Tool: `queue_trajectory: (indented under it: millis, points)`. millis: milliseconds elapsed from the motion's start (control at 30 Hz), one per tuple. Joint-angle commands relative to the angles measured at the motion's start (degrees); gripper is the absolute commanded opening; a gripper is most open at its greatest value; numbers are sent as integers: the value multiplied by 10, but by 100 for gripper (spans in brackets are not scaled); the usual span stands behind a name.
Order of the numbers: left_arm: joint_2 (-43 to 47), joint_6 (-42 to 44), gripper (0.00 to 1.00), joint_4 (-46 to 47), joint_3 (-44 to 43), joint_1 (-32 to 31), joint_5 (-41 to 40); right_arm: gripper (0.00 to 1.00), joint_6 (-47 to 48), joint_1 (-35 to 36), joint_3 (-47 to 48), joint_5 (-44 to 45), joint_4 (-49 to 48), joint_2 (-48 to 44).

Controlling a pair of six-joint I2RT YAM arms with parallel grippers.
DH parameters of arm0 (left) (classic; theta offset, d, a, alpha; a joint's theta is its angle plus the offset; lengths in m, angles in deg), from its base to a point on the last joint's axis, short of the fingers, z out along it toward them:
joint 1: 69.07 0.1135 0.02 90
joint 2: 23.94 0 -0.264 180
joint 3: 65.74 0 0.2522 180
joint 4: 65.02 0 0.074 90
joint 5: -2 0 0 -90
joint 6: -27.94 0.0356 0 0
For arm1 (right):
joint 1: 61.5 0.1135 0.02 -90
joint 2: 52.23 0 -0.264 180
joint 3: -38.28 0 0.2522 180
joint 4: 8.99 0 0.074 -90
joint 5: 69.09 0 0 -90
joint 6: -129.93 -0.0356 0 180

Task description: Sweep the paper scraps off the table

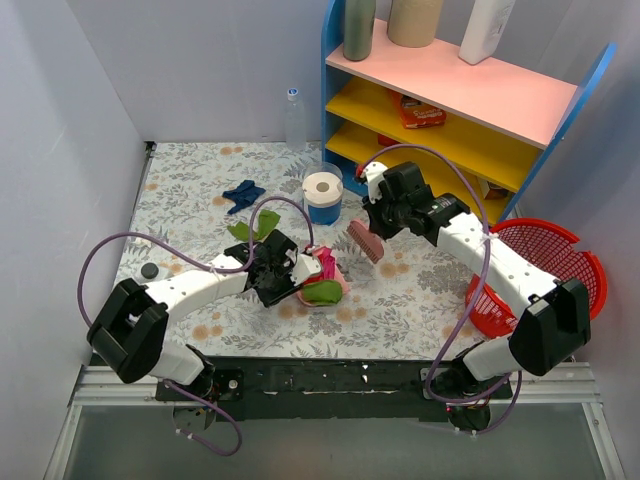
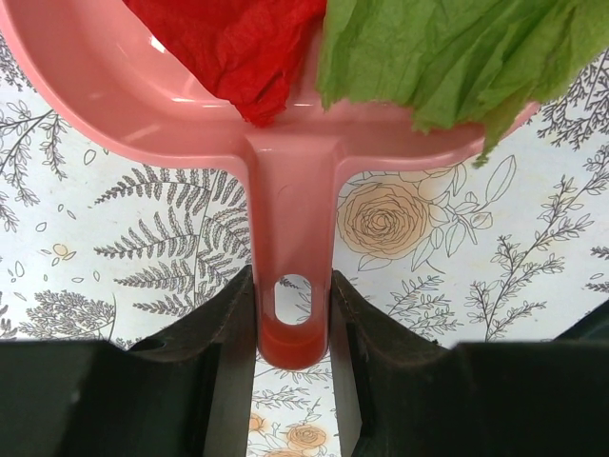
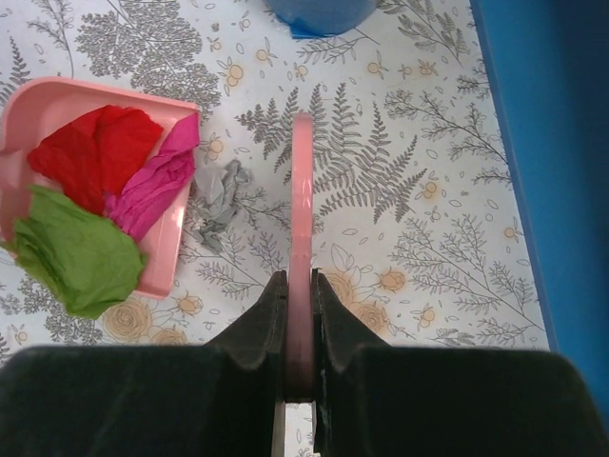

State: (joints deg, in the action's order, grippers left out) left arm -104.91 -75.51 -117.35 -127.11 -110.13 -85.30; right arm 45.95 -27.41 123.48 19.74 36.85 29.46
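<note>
My left gripper [image 1: 275, 270] is shut on the handle [image 2: 293, 286] of a pink dustpan [image 1: 338, 285] resting on the table [image 1: 190, 190]. The pan holds red [image 2: 238, 48], green [image 2: 447, 57] and magenta [image 3: 157, 186] paper scraps. My right gripper [image 1: 385, 215] is shut on a pink brush [image 1: 365, 240], its handle [image 3: 303, 238] edge-on between the fingers. A whitish-grey scrap [image 3: 217, 200] lies on the cloth between the pan's mouth and the brush. A dark blue scrap [image 1: 243, 195] and a green scrap [image 1: 252, 228] lie behind the left gripper.
A blue cup with a white paper roll [image 1: 322, 195] stands just behind the brush. A blue shelf [image 1: 450, 110] fills the back right. A red basket [image 1: 540, 270] sits at the right edge. A clear bottle [image 1: 295, 120] stands at the back, a small black disc [image 1: 150, 270] at the left.
</note>
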Motion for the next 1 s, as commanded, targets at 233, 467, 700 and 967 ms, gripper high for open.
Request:
queue_trajectory:
  millis: [233,467,700,967]
  points:
    - [45,8,0,-32,-82,1,31,1,80,-48,134,31,41,-28]
    - [18,6,0,-66,-158,0,57,1,119,-57,229,22,69,-23]
    - [-30,2,0,-99,-274,-9,75,1,136,-60,407,-15,91,26]
    - [-79,-7,0,-114,-390,-50,91,1,121,-60,449,10,69,25]
